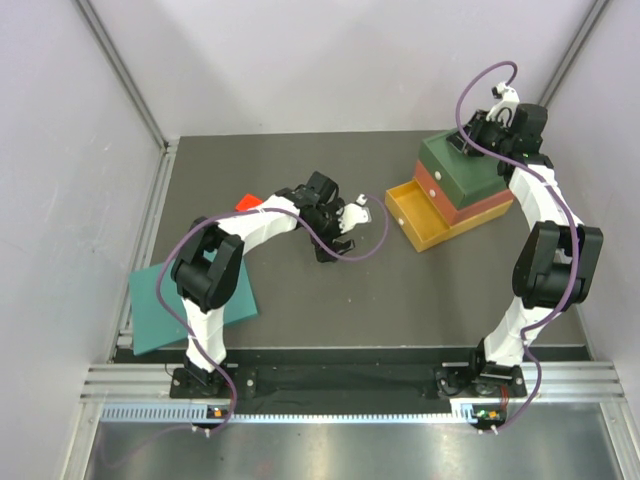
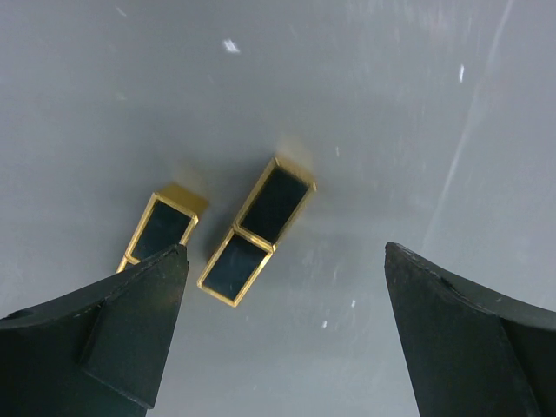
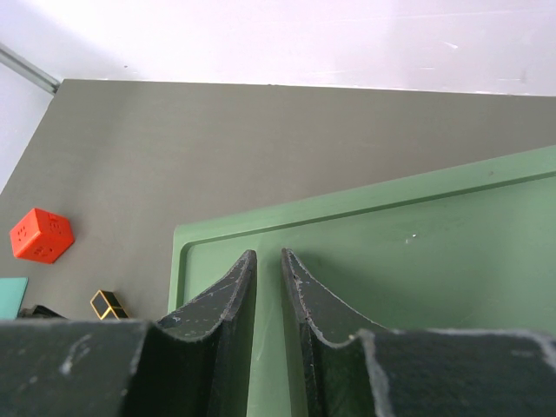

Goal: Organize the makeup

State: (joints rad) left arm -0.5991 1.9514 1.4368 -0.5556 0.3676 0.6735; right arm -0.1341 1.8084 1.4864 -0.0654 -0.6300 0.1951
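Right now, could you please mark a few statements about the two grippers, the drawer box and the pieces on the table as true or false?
1. The left gripper is open over two black-gold pieces lying on the table. True.
2. The right gripper is holding a bottle. False: its fingers are nearly together with nothing between them, above the drawer box and its green top.
3. The yellow drawer is pulled out. True.
4. The orange cube lies inside the yellow drawer. False: it lies on the table, apart from the box.
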